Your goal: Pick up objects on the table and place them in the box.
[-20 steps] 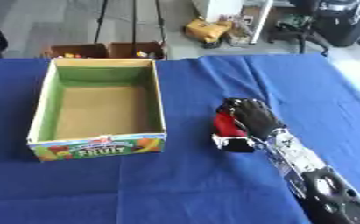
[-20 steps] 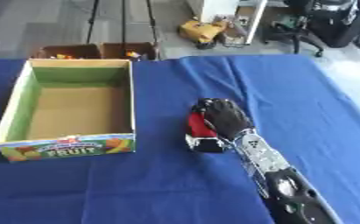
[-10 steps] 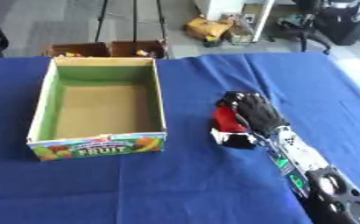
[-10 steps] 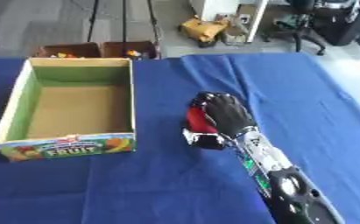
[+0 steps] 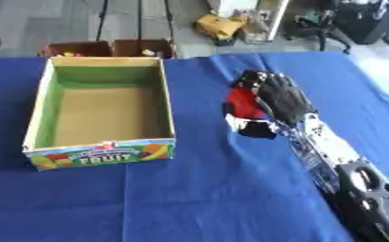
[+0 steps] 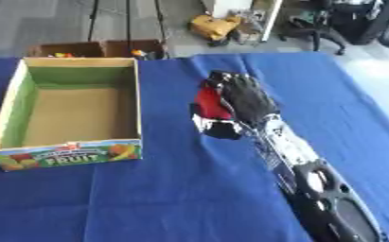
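Note:
An open cardboard box (image 5: 41,99) with a green inner wall and a "FRUIT" label on its front stands on the blue table's left half; nothing shows inside it. To its right hangs a round red object. My right hand (image 5: 282,97) comes in from the lower right and sits over the object's right side, its black fingers curled round it. The object does not touch the cloth. The left hand shows in neither view.
The blue cloth (image 5: 189,198) covers the whole table. Beyond the far edge, on the floor, stand two small brown boxes (image 5: 106,47), a yellow object (image 5: 218,26) and office chairs (image 5: 355,21).
My right hand, with the red object in it, has risen higher above the table, upward in the picture. The box has stayed in place.

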Robot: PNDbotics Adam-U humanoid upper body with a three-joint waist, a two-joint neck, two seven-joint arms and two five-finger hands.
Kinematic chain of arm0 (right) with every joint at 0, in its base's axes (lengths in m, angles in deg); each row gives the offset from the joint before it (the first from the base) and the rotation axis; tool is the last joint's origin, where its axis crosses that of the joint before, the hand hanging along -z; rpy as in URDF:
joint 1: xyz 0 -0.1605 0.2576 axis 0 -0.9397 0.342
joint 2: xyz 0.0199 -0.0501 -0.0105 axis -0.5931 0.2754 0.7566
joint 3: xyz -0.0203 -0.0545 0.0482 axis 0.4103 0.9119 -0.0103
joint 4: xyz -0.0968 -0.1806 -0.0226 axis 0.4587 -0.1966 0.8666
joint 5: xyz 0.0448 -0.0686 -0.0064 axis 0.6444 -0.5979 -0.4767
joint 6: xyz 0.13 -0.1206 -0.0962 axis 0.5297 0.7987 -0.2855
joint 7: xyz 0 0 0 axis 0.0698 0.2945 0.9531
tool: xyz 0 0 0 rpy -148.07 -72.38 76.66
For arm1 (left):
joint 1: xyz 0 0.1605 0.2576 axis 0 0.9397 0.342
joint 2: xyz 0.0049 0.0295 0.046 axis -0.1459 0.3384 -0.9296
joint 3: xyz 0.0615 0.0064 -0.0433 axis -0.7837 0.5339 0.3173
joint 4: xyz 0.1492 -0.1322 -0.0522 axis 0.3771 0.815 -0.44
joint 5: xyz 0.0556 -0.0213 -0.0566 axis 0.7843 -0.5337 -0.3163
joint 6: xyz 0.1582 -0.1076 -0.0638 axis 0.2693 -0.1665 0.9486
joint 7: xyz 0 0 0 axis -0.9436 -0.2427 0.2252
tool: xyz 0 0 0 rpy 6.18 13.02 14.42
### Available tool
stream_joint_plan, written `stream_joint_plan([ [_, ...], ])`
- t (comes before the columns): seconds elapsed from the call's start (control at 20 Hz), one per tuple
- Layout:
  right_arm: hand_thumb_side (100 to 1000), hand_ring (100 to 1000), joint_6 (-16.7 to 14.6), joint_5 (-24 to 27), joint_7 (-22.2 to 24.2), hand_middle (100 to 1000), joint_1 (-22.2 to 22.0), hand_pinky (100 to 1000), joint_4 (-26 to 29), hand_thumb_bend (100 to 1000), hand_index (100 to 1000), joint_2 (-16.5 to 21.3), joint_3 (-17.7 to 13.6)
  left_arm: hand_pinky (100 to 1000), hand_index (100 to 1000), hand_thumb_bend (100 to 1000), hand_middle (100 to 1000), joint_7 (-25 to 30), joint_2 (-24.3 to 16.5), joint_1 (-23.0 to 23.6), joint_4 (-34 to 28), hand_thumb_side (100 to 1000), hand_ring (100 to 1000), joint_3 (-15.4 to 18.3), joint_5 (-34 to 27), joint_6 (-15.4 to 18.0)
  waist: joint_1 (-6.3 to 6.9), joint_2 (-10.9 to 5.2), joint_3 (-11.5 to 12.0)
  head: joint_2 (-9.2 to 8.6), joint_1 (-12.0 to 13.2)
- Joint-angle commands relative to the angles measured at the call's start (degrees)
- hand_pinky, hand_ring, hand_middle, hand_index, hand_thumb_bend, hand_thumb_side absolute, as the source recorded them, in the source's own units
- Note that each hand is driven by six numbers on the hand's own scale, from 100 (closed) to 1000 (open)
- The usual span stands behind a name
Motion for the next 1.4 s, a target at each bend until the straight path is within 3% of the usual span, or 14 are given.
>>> stream_joint_plan([
  [0.05,424,255,0.2,2.4,-1.0,448,1.3,100,2.6,100,640,3.4,-0.4,685,873,100,730,0.3,-0.5,-0.6,-1.1,874,663,-0.2,-0.2,-0.1,0.0,-1.29,0.3,0.59,-0.7],
  [0.3,409,255,0.7,7.5,-2.7,446,3.7,100,4.5,100,637,7.0,-0.2,685,873,100,730,0.8,-0.4,-0.6,-1.1,871,662,-0.6,-0.5,-0.2,-0.26,-1.48,2.0,0.39,-1.7],
  [0.6,398,252,0.8,13.4,-4.5,443,7.9,100,4.3,100,636,10.2,0.4,685,873,100,730,1.4,-0.3,-1.0,-1.1,869,662,-1.2,-1.1,-0.2,-1.1,-1.38,5.3,-1.15,-3.3],
  [1.0,381,243,-0.2,17.6,-6.4,434,13.7,100,0.6,100,636,11.3,1.3,686,873,100,731,2.2,-0.1,-2.3,-1.1,866,663,-1.9,-2.1,0.0,-2.4,-0.36,10.4,-4.27,-6.0],
  [1.3,347,238,-3.0,19.7,-9.9,437,17.0,100,-3.6,100,637,11.9,2.5,685,873,100,731,2.8,0.1,-3.2,-1.1,874,662,-2.3,-2.6,0.0,-3.32,0.42,13.3,-6.07,-8.0],
  [1.4,380,235,-3.9,19.4,-10.7,434,17.9,100,-5.5,100,637,11.9,3.0,684,873,100,731,3.1,0.2,-3.5,-1.1,866,660,-2.4,-2.7,-0.1,-3.64,0.71,14.1,-6.38,-8.7],
])
